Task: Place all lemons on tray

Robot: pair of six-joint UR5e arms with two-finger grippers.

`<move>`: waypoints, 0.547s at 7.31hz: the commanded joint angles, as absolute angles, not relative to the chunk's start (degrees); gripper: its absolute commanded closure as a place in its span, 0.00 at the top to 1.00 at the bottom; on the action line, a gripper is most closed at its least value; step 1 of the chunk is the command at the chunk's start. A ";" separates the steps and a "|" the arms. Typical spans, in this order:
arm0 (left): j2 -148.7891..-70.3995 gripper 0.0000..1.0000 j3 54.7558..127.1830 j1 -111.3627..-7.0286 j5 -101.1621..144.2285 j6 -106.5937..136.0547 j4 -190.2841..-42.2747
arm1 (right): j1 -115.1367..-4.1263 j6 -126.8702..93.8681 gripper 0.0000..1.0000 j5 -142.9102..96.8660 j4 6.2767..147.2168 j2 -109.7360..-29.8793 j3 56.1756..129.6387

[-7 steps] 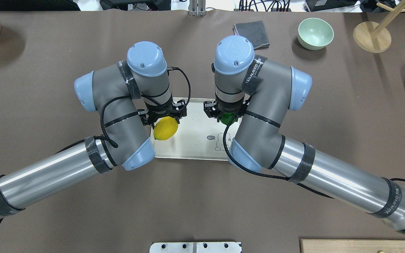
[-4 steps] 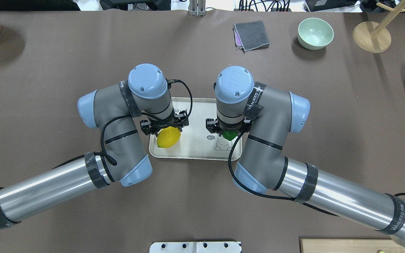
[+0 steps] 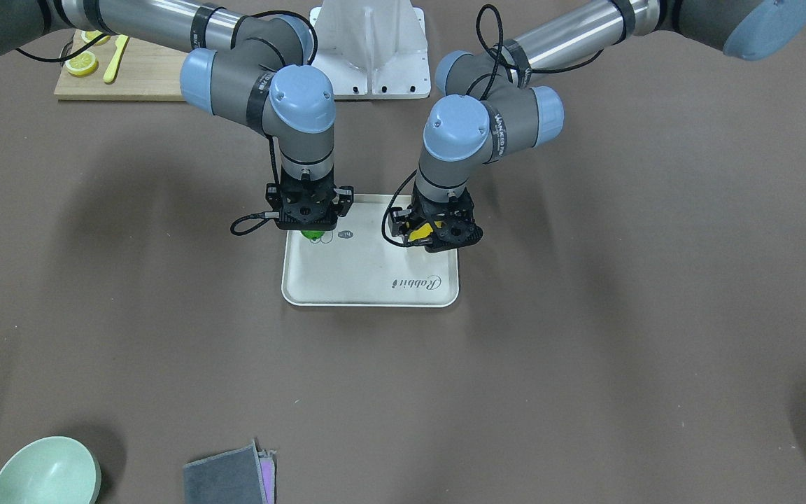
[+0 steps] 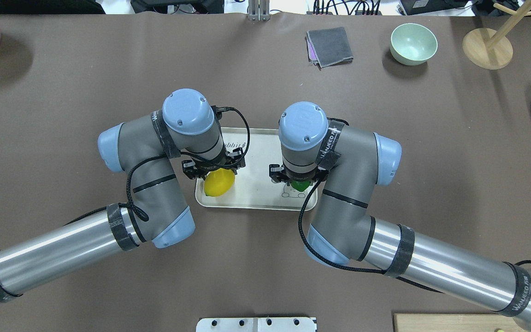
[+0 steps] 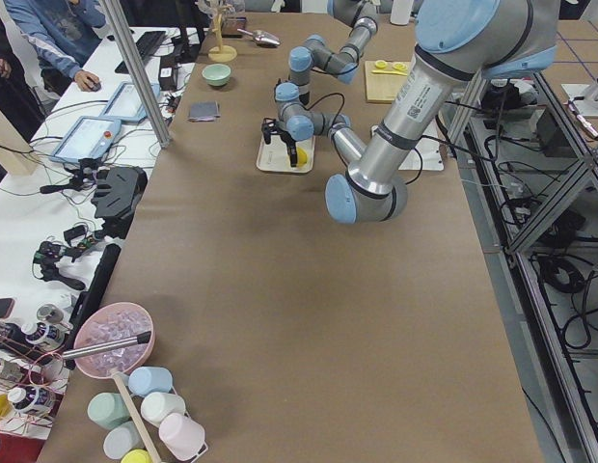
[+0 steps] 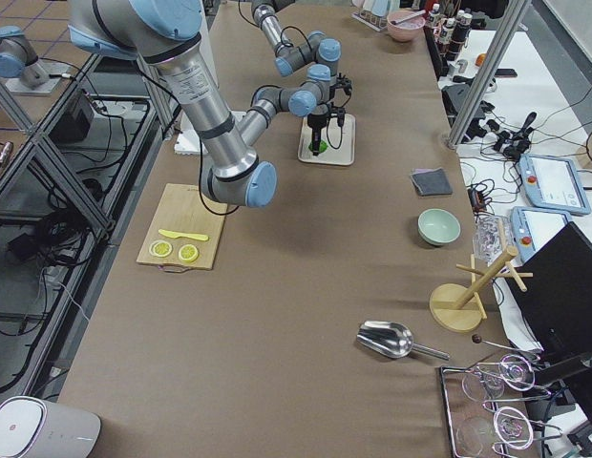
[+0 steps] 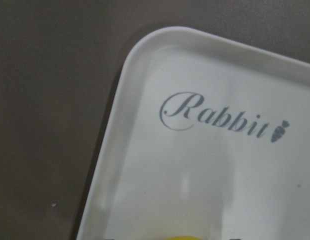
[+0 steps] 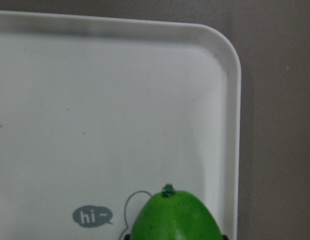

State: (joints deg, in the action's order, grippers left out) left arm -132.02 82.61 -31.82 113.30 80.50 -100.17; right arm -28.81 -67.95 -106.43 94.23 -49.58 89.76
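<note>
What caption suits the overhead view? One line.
Left gripper holds the yellow lemon, right gripper the green lemon, both over the tray.

A yellow lemon [image 4: 219, 184], green lemon [image 8: 176, 219], grey-lettered cream tray [image 4: 258, 182].

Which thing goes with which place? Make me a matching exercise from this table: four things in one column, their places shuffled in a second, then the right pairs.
Things
1. bright yellow oval lemon
2. glossy green oval lemon
3. pale green round bowl
4. flat yellow-rimmed lemon slices

Places
A. on the bamboo cutting board
B. in the right tool, over the cream-white rectangular tray
C. beside the folded grey cloth
D. in the left tool, over the same tray

Pairs: 1-D, 2-B, 3-C, 4-A.
</note>
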 commanded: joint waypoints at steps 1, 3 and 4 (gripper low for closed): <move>-132.10 0.57 83.05 -31.90 113.29 80.33 -99.93 | -28.92 -68.11 0.99 -106.43 94.22 -49.57 90.00; -131.14 0.98 85.07 -32.34 113.47 80.33 -99.41 | -29.09 -68.20 1.00 -106.52 94.31 -49.57 90.88; -129.65 0.98 86.91 -32.43 113.55 80.25 -99.40 | -29.27 -68.20 1.00 -106.61 94.31 -49.48 90.88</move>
